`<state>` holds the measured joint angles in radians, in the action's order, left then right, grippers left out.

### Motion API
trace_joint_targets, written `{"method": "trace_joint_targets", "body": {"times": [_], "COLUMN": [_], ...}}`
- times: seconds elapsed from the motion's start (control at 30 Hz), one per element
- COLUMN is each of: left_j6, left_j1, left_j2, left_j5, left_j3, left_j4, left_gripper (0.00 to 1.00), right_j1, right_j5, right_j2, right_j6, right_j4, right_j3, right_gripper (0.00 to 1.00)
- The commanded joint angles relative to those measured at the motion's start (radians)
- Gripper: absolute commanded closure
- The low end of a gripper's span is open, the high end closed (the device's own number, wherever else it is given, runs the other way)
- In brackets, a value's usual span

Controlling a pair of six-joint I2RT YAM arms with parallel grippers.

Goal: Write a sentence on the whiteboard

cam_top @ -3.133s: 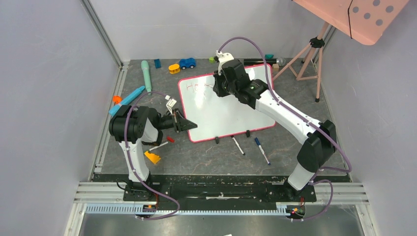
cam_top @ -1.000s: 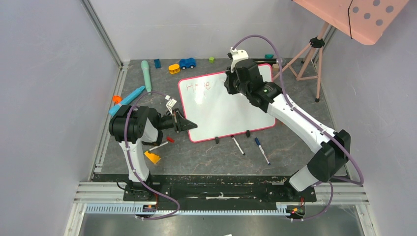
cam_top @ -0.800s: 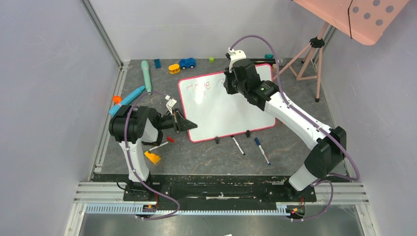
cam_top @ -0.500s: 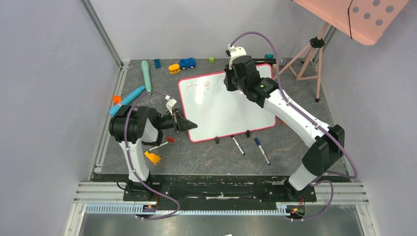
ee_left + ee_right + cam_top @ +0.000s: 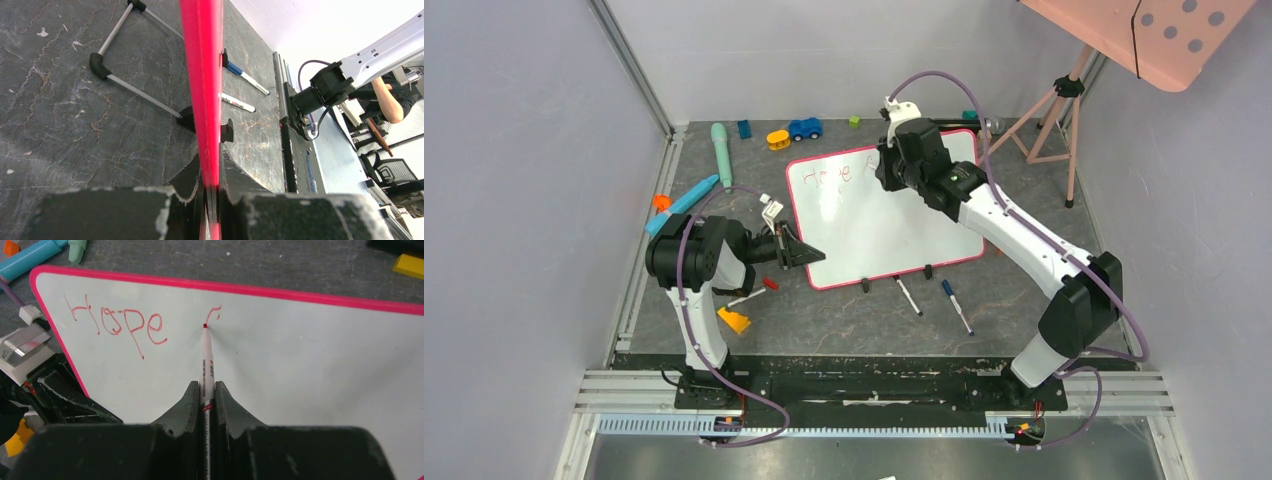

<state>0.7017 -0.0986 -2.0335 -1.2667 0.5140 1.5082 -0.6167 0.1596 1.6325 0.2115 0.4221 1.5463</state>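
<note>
One word of the sentence (image 5: 116, 324), "Hope", sits top-left on the whiteboard (image 5: 874, 232). Right jaws clamp the marker (image 5: 206, 360), left jaws pinch the whiteboard's edge; if that slips, strokes probably smear.

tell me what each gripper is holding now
left gripper: shut on the whiteboard edge
right gripper: shut on the marker, tip on the whiteboard

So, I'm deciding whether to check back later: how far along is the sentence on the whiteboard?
Done: red handwritten "Hope" top-left on the glossy white, pink-framed whiteboard. In hand: the right end effector grips a thin white red-tipped marker, tip touching the board below a curved stroke; the left end effector clamps the frame. Left: the remaining words.
</note>
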Motion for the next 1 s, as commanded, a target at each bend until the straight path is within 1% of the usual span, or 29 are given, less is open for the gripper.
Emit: {"method": "trace_joint_targets", "body": {"times": [0.0, 0.2, 0.33, 0.67, 0.97], "left_j6": [-0.115, -0.117, -0.116, -0.116, -0.116], "left_j1": [-0.012, -0.012, -0.012, -0.013, -0.012], "left_j2": [0.003, 0.004, 0.004, 0.004, 0.005], "left_j5": [-0.014, -0.015, -0.015, -0.016, -0.019], "left_j3": [-0.006, -0.009, -0.008, -0.007, -0.007], "left_j4": [0.049, 0.049, 0.049, 0.049, 0.049], "left_gripper": [0.98, 0.98, 0.98, 0.98, 0.98], "right_j1": [0.005, 0.005, 0.004, 0.005, 0.005], "right_j5": [-0.024, -0.034, -0.041, -0.059, -0.078], "right_j2": [-0.047, -0.119, -0.136, -0.137, -0.082], "right_j6": [0.02, 0.047, 0.06, 0.042, 0.012], "right_j4": [-0.012, -0.045, -0.056, -0.074, -0.061], "right_j3": [-0.078, -0.201, -0.235, -0.147, -0.047], "right_gripper": [1.0, 1.0, 1.0, 1.0, 1.0]}}
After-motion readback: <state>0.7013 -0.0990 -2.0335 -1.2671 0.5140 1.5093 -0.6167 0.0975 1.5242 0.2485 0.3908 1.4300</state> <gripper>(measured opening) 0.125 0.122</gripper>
